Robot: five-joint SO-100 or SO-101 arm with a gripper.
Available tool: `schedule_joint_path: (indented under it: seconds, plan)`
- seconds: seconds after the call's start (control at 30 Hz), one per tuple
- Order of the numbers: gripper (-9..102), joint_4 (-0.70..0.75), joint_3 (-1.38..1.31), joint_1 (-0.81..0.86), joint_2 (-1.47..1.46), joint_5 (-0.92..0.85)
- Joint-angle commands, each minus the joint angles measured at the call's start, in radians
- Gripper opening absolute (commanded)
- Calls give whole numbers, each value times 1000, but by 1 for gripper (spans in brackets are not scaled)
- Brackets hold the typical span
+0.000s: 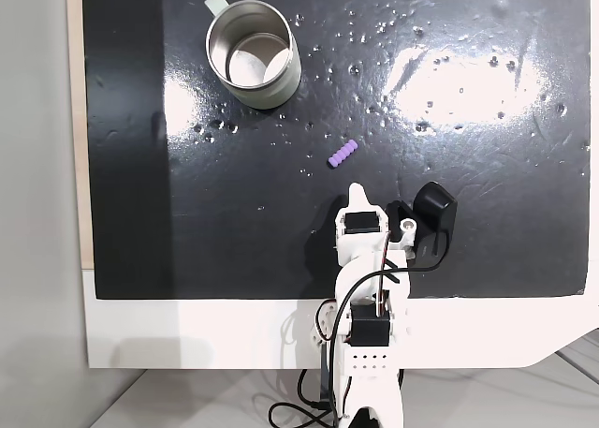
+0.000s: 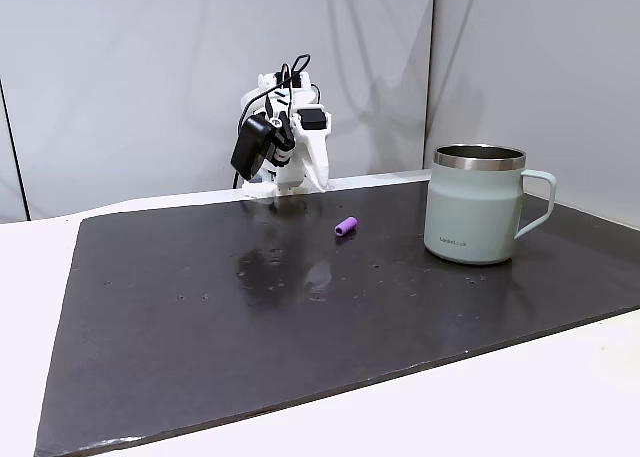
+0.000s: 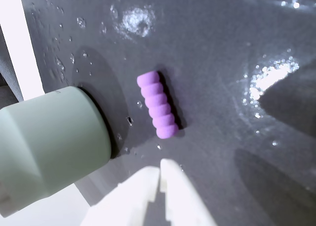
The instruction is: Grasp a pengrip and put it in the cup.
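One cup (image 3: 52, 137) at left in the wrist view, pengrip (image 3: 158, 111) lying loose on the dark mat (image 3: 237, 48) just right of it, clenched gripper (image 3: 161, 172) empty below; pengrip looks light, soft, ribbed, best pinched across its middle.

Bare mat (image 1: 440, 147) around the pengrip (image 1: 343, 153); cup (image 1: 253, 55) well apart, no obstacle between.

A tiny light-purple ribbed rubber pengrip (image 1: 343, 153) lies on a glossy black mat (image 1: 468, 213) speckled with pale flecks. The round steel cup (image 2: 473, 208) is pale greyish-green outside, shiny silver inside. The plastic gripper (image 3: 161, 179) is white.
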Motion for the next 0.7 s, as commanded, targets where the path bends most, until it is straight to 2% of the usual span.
schedule_joint_path:
  seconds: [0.0, 0.53, 0.67]
  plan:
    - [0, -35, -5, -3, 8, -5]
    - [0, -44, -5, -6, 8, -14]
    - [0, -51, -72, 46, 8, -110]
